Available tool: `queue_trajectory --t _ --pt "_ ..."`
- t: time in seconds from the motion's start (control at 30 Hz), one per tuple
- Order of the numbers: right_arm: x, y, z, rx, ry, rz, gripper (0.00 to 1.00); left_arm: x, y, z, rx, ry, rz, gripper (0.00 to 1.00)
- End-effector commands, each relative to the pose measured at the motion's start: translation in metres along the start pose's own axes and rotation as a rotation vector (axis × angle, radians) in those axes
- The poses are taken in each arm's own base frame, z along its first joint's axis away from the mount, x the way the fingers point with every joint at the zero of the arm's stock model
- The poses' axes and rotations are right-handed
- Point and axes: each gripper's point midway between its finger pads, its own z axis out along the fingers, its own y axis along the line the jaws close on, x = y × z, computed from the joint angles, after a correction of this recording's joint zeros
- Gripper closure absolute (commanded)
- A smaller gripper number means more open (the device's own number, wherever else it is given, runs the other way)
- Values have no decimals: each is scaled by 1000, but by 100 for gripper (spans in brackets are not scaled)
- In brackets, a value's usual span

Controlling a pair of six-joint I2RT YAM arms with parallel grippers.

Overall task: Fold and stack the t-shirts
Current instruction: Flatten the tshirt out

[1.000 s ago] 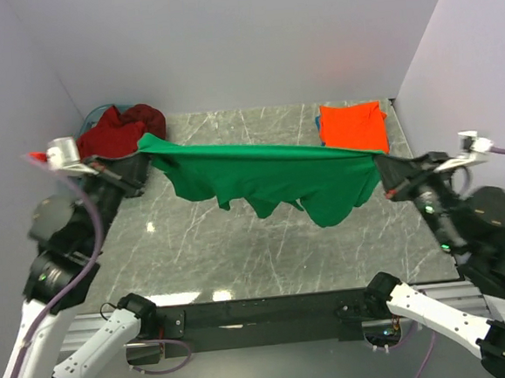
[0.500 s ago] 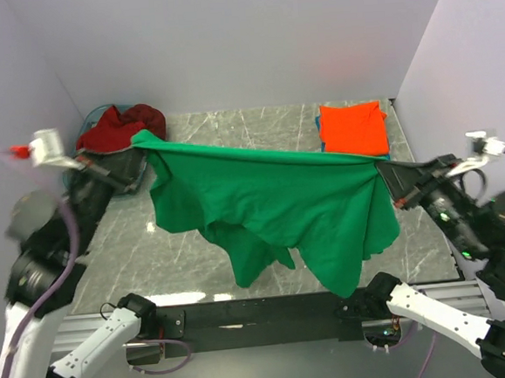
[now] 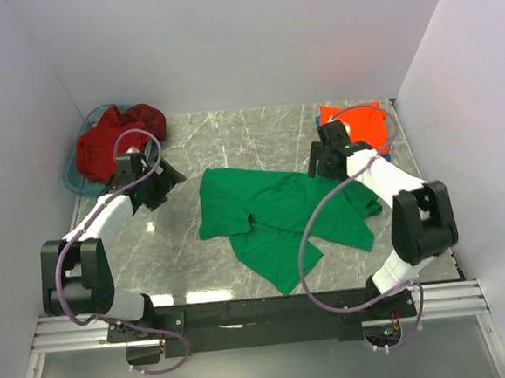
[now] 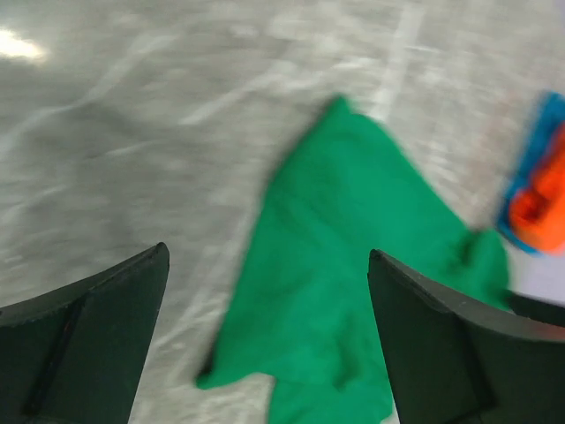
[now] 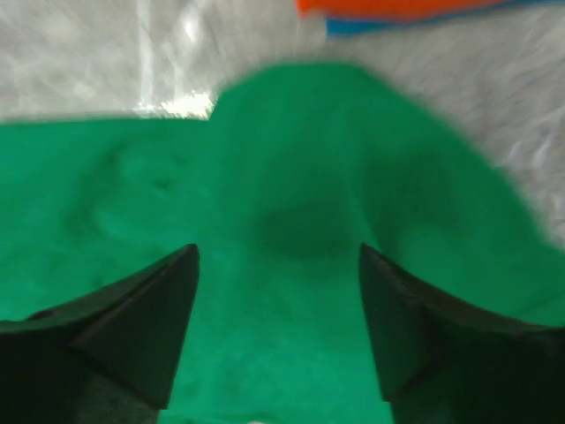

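A green t-shirt [image 3: 276, 215] lies loose and rumpled on the marble table [image 3: 231, 138], one part trailing toward the near edge. My left gripper [image 3: 163, 184] is low at the shirt's left, open and empty; in the left wrist view its gripper [image 4: 267, 256] frames the green t-shirt [image 4: 344, 265] ahead. My right gripper [image 3: 319, 161] is open just over the shirt's back right edge; in the right wrist view its gripper [image 5: 276, 252] hovers above the green t-shirt [image 5: 291, 168] with nothing held. A folded orange t-shirt [image 3: 354, 125] lies at the back right.
A dark red t-shirt [image 3: 113, 137] is heaped in a blue basket [image 3: 70, 175] at the back left. The orange t-shirt [image 5: 397, 7] rests on a blue one [image 5: 424, 21]. Walls close in on three sides.
Both grippers opened and let go of the green t-shirt, which dropped from being stretched in the air onto the table. Both arms swung down and inward to table level.
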Motion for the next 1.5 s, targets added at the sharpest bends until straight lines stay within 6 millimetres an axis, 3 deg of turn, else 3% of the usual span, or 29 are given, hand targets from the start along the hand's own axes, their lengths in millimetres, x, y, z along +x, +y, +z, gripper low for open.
queue_trajectory --t 0.0,0.1,0.13,0.2,0.23,0.3,0.33,0.47,0.6,0.77,0.97,1.2,1.37,1.43,1.47 --pt "-43 20 -36 -110 -140 55 15 -24 -74 -34 294 -73 86 1" --pt "-40 10 -55 -111 -198 95 13 -11 -51 -39 234 -76 82 1" --pt "-45 4 -70 -106 -242 131 13 1 -43 -43 236 -67 78 1" --pt "-32 -6 -77 -92 -254 155 12 17 -36 -47 254 -32 68 1" --pt "-36 -10 -95 -112 -311 201 12 33 -26 -50 252 -5 60 1" --pt "-20 -23 -97 -94 -332 238 11 52 -13 -52 234 34 39 1" --pt "-22 -28 -114 -116 -385 288 11 66 -1 -54 223 51 32 0" --pt "0 -52 -125 -90 -439 372 10 102 9 -61 220 104 45 1" --pt "12 -59 -133 -100 -457 375 9 134 14 -54 220 178 54 1" --pt "20 -66 -136 -75 -446 353 9 146 13 -38 232 235 47 0" --pt "23 -72 -135 -46 -447 348 9 147 13 -23 203 249 68 1" --pt "26 -70 -132 -52 -428 350 9 148 23 -11 143 253 114 17" --pt "27 -65 -133 -79 -419 350 10 152 28 -1 125 270 107 22" --pt "25 -65 -135 -83 -424 349 11 154 29 2 126 280 106 30" --pt "26 -65 -135 -83 -422 346 11 155 29 2 126 286 104 39"
